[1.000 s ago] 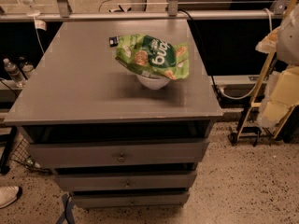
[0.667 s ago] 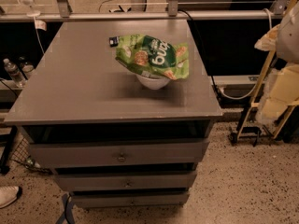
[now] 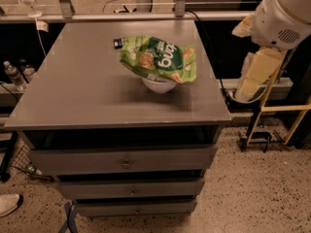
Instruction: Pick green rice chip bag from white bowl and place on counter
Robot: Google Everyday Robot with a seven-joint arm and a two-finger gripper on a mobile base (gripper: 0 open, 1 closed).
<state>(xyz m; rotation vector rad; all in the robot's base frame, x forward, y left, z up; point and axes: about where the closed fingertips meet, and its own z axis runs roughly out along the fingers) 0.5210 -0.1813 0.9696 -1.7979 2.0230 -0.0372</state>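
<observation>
Atop the small white bowl (image 3: 159,86) on the grey metal bench (image 3: 73,96) rests the crinkly green rice chip bag (image 3: 158,58); the pale end effector (image 3: 255,74), beyond the bench's right edge, open or closed I cannot tell, should pinch a raised fold without tipping the bowl.

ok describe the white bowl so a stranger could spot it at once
On the grey counter, right of centre, sits the white bowl, left of the gripper hanging beyond the counter's right edge. It is the only round white thing, half hidden under the green rice chip bag lying across it.
</observation>
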